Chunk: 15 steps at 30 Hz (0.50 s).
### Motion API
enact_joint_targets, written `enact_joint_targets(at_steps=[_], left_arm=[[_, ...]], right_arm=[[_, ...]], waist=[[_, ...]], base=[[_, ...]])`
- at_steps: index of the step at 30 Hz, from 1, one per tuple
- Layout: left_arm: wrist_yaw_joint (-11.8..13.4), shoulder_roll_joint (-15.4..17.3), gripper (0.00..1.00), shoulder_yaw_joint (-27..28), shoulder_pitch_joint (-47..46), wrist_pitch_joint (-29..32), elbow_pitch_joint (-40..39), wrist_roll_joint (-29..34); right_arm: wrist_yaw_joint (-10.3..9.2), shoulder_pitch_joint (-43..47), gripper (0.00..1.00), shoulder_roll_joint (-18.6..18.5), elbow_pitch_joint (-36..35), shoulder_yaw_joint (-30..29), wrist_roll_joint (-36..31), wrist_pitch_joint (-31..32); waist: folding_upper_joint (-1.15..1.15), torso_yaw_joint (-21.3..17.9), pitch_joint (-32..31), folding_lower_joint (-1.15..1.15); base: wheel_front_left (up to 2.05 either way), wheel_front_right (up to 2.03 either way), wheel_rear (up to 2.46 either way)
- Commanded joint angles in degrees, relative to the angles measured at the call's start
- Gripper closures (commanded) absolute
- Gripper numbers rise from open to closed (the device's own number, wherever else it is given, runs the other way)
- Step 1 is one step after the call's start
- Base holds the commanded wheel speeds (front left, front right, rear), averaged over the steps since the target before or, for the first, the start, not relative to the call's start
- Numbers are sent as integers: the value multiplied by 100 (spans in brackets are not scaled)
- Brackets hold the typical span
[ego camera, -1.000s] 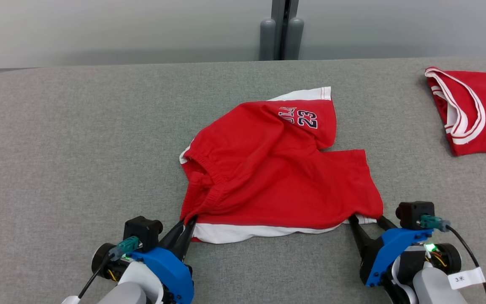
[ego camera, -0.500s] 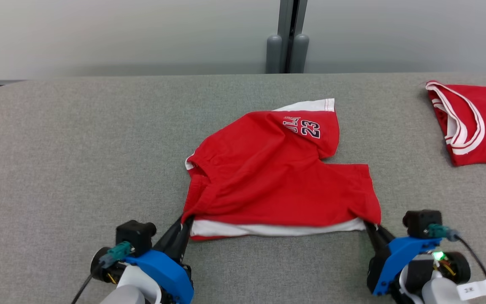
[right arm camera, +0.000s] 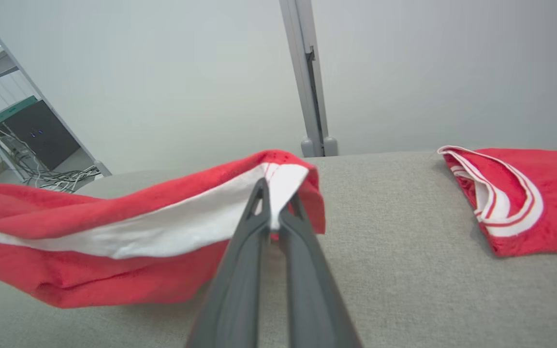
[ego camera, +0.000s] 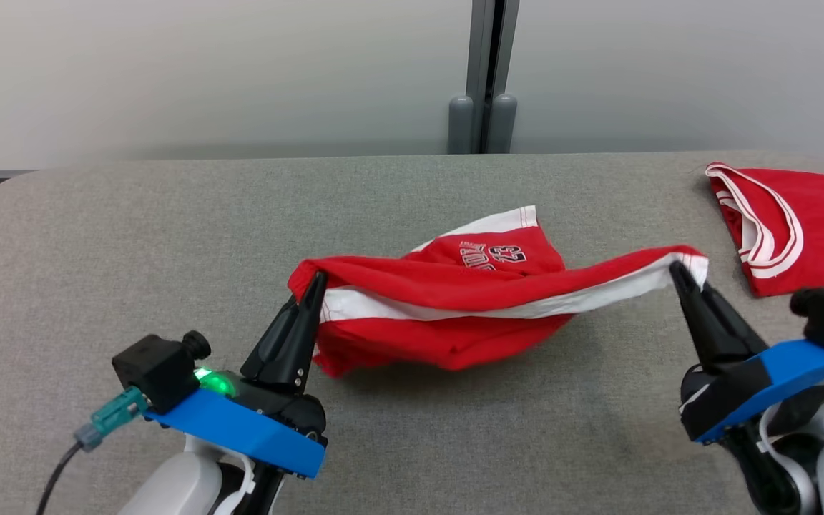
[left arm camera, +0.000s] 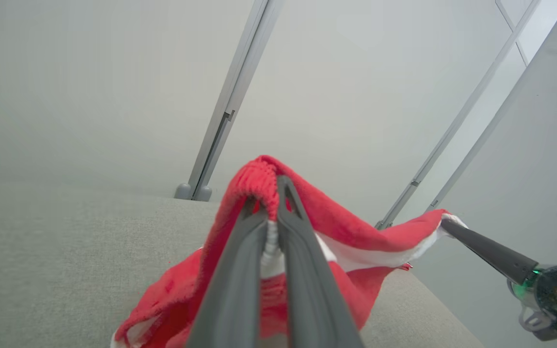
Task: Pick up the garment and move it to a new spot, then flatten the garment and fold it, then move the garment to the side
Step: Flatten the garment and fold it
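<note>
Cloth of a flat grey weave covers the wide worktop (ego camera: 133, 286), which runs from side to side below a pale wall with a grey upright post (ego camera: 483, 71) at its middle. Over the centre of that worktop hang the red shorts with white trim and a dark number 23 (ego camera: 455, 286), strung between the two arms like a slack line. The near white-banded edge is raised and drawn out sideways, the middle sags, and the leg carrying the number lies bunched behind it on the grey cloth. Off to the right, apart from the shorts, a red jersey with white-striped edging (ego camera: 798, 229) lies flat near the worktop's far corner. The left end effector (ego camera: 319, 279) has its two long dark fingers clenched on the shorts' left corner, where the ribbed red waistband bulges over the tips. The right end effector (ego camera: 675, 268) is likewise clamped tight on the opposite corner, pinching the white band. Each sits on a blue bracket (ego camera: 240, 429), and a small green lamp (ego camera: 215, 383) glows on the left one.
</note>
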Motion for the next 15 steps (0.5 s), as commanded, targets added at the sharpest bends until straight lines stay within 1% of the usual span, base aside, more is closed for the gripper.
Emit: enact_joint_targets(at_steps=[1,5,8,10,12,13,15], left_arm=[[-13,36,100,38,-30,52,-108,-39],[-109,115,100,129,-465,493,-539,-371],[-172,145,100,258,-995,855,-495,-639],[-225,114,100,404,-1474,1032,-293,-829],[-243,129,100,584,-2021,1200,-30,-967],[-240,134,100,697,-2317,1250,104,-996],[-225,116,100,903,-2941,1298,462,-1053]], right_arm=[[3,39,100,-14,-135,-9,54,59],[3,-383,100,-15,-647,28,63,533],[3,-1020,100,-15,-633,174,64,894],[3,-1634,100,-23,-392,264,124,1058],[3,-2372,100,-127,-69,418,26,1143],[3,-2752,100,-202,132,503,-57,1127],[3,-3503,100,-218,647,594,-136,961]], waist=[[0,6,25,1],[0,-15,254,1],[0,-91,567,1],[0,-161,798,1],[0,-254,1106,1],[0,-296,1268,1],[0,-370,1558,1]], base=[[0,0,0],[0,0,0],[0,0,0],[0,0,0],[0,0,0],[0,0,0],[0,0,0]])
